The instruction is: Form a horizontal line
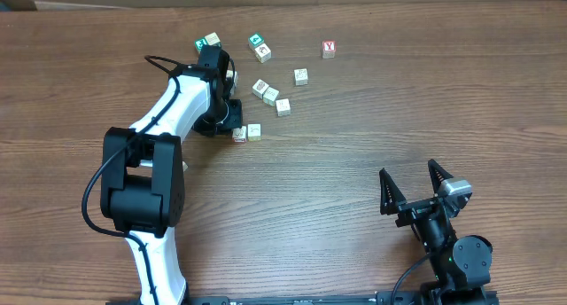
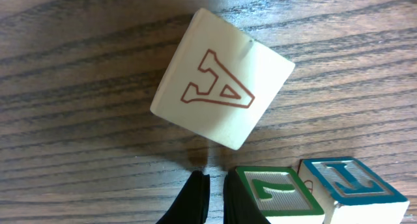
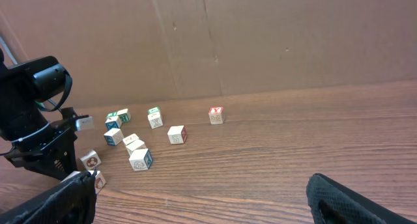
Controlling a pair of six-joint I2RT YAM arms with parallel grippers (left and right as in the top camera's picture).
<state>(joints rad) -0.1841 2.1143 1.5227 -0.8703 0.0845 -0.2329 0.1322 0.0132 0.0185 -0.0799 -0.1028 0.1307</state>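
Reaching over the wood-grain table (image 1: 381, 119), your left arm (image 1: 173, 103) is hiding the left gripper (image 2: 215, 180) from the overhead camera. The wrist camera is showing its fingers (image 2: 190, 204) drawn almost together and pinching nothing. (First spotter)

What is lying around those fingertips, and where is your row standing? (Second spotter)

A pale "A" cube (image 2: 221, 87), its letter outlined in red, is sitting skewed just ahead of the left arm's fingertips, apart from them. A green-framed cube (image 2: 277, 193) and a blue-framed cube (image 2: 352, 188) are sitting side by side just right of the tips. Whether the green one is touching a finger I cannot tell you. The horizontal line (image 1: 247, 133), as far as it is showing, is two pale cubes lying side by side and nearly level, just right of the left arm's black lower joints. Whether they are touching is too small to tell. Three more pale cubes (image 1: 271, 96) are trailing in a slanted string farther right of the arm, with a single pale cube (image 1: 301, 76) beyond them. The red "Y" cube (image 1: 329, 49) is sitting farthest right. (First spotter)

And your other arm? (Second spotter)

Your right gripper (image 1: 408, 172) is standing well apart from the left arm, to its right and nearer the table's front edge, its fingers spread wide around nothing. (First spotter)
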